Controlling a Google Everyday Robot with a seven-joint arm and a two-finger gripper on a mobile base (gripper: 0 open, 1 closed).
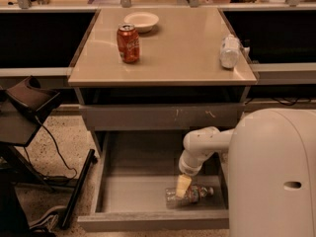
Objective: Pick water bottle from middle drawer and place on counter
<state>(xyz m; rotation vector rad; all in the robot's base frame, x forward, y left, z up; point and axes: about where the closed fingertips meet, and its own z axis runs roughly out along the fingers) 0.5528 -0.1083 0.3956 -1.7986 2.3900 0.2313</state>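
The water bottle (192,195) lies on its side on the floor of the open middle drawer (133,194), near the front right. My gripper (182,187) hangs from the white arm straight over the bottle's left part, its pale fingers (183,184) touching or just above the bottle. The beige counter (173,53) tops the cabinet above.
A red soda can (128,43), a white bowl (141,20) and a stubby white bottle (229,51) stand on the counter. A scratched grey drawer front (163,116) sits above the open drawer. My white body (276,177) fills the lower right. A dark chair (29,102) stands left.
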